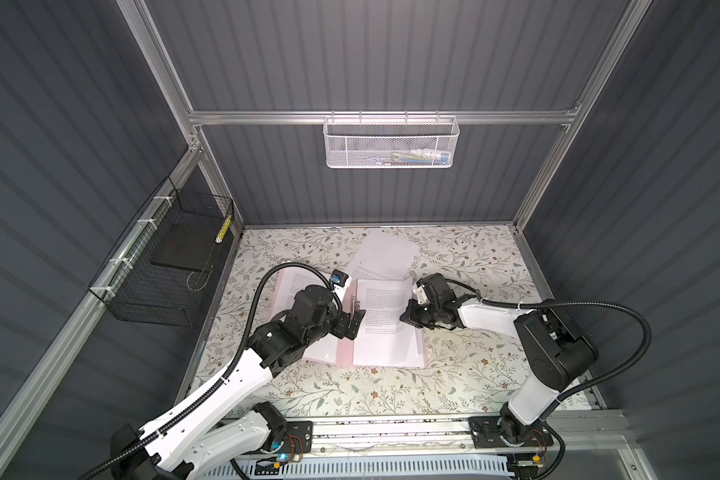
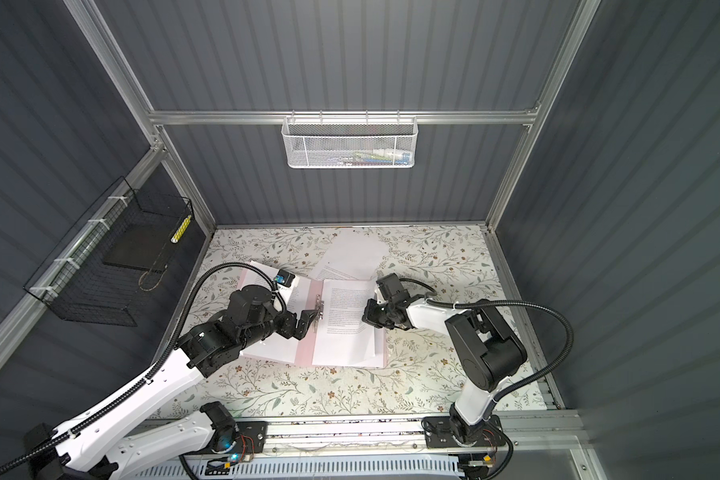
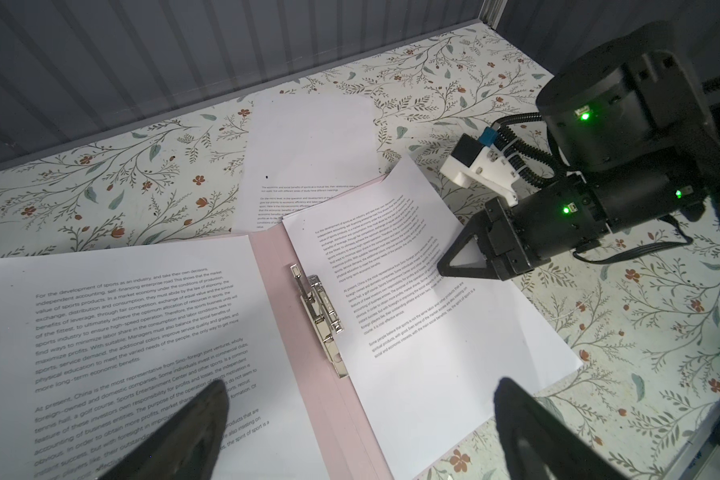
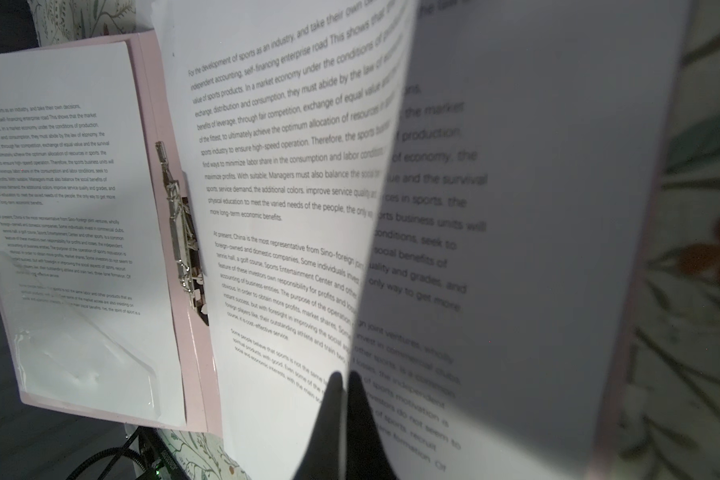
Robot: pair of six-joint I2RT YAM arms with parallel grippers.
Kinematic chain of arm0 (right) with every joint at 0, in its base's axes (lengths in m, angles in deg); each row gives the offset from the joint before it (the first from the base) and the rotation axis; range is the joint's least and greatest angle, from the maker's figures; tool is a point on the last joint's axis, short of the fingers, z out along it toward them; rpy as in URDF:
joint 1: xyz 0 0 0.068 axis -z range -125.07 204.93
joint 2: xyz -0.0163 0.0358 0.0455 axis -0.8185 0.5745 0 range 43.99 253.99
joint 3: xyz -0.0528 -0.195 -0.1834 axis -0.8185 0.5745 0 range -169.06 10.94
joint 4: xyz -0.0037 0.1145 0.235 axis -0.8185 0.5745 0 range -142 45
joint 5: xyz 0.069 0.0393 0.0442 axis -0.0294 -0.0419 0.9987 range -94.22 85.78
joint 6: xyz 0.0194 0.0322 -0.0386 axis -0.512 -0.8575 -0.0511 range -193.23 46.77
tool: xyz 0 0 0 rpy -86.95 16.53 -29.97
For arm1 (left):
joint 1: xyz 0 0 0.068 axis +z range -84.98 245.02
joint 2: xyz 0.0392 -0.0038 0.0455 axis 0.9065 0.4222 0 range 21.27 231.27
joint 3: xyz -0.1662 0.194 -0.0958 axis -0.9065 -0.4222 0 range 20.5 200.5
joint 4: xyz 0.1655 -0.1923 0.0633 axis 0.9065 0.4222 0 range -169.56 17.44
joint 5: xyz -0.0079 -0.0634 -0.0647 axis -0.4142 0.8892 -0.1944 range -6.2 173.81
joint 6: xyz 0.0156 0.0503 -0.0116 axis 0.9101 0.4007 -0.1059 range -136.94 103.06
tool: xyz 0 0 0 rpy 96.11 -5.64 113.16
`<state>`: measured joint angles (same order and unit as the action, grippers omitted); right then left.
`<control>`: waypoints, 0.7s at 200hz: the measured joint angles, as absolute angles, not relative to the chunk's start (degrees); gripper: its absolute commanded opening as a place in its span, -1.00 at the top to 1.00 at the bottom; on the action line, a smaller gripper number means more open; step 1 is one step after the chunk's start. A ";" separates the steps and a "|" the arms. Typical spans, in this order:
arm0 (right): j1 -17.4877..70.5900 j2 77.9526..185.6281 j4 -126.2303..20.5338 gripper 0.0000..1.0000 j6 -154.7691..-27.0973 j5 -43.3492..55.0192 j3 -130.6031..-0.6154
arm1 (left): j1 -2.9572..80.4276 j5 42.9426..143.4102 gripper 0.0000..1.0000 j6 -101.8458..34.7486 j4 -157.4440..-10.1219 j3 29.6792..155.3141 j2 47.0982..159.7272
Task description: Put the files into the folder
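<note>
Right wrist view gives me the clearest look. The right gripper (image 4: 344, 378) has its two fingers pressed together on the free edge of the upper sheet (image 4: 287, 187) of the files. This edge is lifted and curved up from a second sheet (image 4: 516, 208), which lies flat under it. Both sheets are on the right half of the folder (image 4: 142, 83), which lies open, pale pink, on the flowered table (image 1: 391, 399).

In both top views this gripper is at the right edge of the upper sheet, about halfway along it. The inner edge of the sheet is just beside the metal clip (image 3: 321, 316) at the spine. I cannot tell if it goes under the clip.

On the left half of the folder lies a left sheet (image 3: 121, 332), flat, with one corner in a clear pocket (image 4: 88, 374). A far sheet (image 1: 385, 255) lies on the table behind the folder, and its near end is covered by the folder.

The left gripper (image 3: 362, 384) has its jaws wide apart and holds nothing. In a top view it hovers over the spine, close to the clip.
</note>
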<state>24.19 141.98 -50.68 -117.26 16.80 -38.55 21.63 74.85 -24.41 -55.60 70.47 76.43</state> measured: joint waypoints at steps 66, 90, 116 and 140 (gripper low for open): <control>24.13 138.88 -48.21 -0.01 -117.00 13.50 -36.41 | 21.63 74.88 -0.99 -24.41 -55.60 70.47 76.73; 24.13 135.82 -45.89 -0.10 -116.48 11.31 -36.34 | 21.63 74.85 -0.99 -24.41 -55.58 70.47 77.32; 24.15 132.54 -42.59 -0.25 -115.45 8.54 -36.30 | 21.63 74.83 -1.00 -24.41 -55.58 70.47 78.17; 24.94 128.13 -39.64 -0.32 -113.90 6.24 -35.60 | 21.63 74.46 -0.99 -24.49 -55.62 70.47 79.90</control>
<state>24.94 128.13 -39.64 -113.90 6.24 -35.60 21.63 74.46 -24.49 -55.62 70.47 79.90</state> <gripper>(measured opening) 0.659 0.997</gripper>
